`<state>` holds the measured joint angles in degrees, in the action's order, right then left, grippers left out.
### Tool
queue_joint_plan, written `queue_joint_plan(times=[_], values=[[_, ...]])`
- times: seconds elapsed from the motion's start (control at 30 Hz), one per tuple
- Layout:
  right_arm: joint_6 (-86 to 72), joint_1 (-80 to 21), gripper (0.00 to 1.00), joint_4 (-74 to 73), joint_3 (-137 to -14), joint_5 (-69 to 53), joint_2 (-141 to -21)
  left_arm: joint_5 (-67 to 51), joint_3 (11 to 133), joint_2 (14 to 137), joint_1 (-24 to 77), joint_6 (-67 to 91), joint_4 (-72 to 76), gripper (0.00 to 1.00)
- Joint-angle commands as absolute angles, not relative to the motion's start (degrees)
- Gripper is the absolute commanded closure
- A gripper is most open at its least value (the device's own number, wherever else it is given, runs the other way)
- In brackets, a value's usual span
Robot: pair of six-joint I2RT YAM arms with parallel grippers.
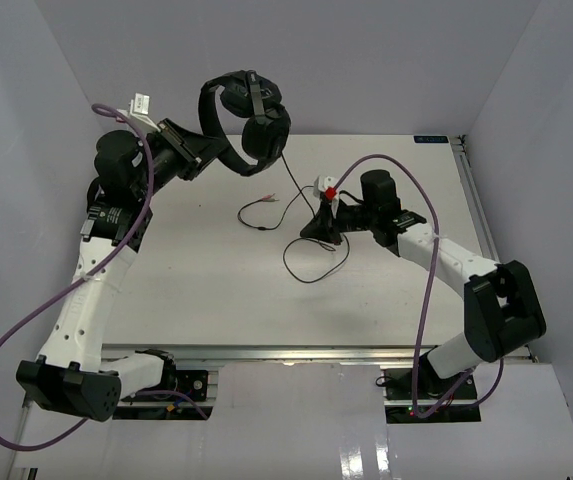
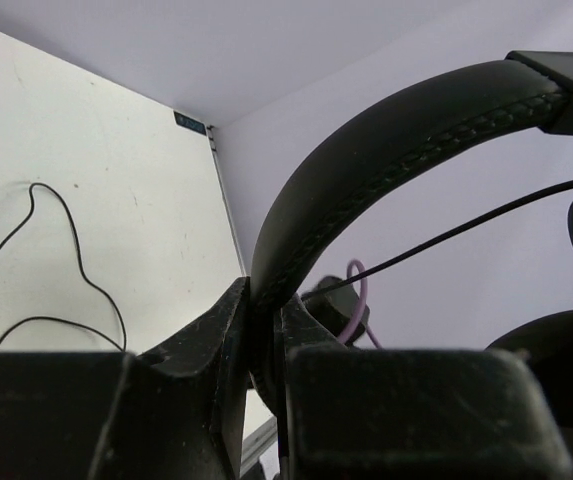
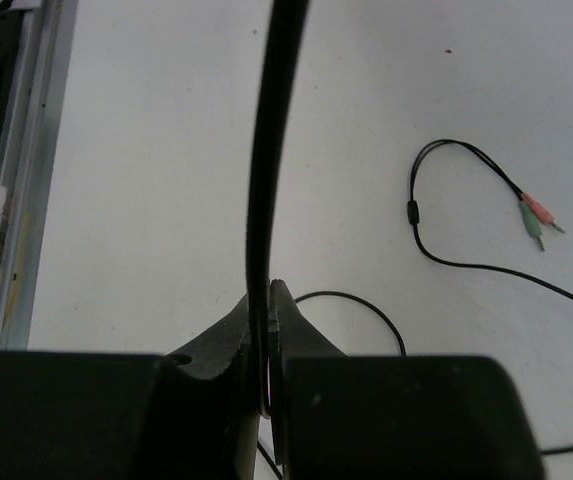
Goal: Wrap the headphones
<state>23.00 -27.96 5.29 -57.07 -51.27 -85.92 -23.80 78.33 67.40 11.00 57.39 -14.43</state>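
Observation:
My left gripper [image 1: 213, 150] is shut on the curved headband [image 2: 386, 160] of the black headphones [image 1: 251, 118] and holds them raised at the back left, earcups hanging. The thin black cord [image 1: 294, 190] runs down from an earcup to my right gripper [image 1: 321, 226], which is shut on it near the table's middle. In the right wrist view the cord [image 3: 266, 150] rises from between the closed fingers [image 3: 286, 320]. Loose cord loops lie on the table [image 1: 306, 262]. The pink and green plugs [image 3: 536, 215] lie flat, also seen from above [image 1: 262, 203].
The white table [image 1: 196, 290] has a metal rail along its right edge [image 1: 476, 210] and near edge. Purple robot cables [image 1: 421, 300] arc over both arms. Grey walls close in on three sides.

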Motion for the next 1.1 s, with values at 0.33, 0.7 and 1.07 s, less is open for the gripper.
queue_joint_plan(times=[0.33,0.7,1.07], values=[[38.3,-45.2,0.92,-22.2,-68.6,3.3,-81.1,5.0,87.9,83.1,16.9,62.9,-16.4,1.0],[49.9,-48.5,0.92,-22.2,-74.7,25.6,-78.4,23.0,88.9,96.0,22.1,42.1,-22.9,1.0],[48.9,-43.4,0.92,-22.4,-83.1,20.3,-78.0,16.0,75.3,92.7,28.0,31.8,-14.9,1.0]])
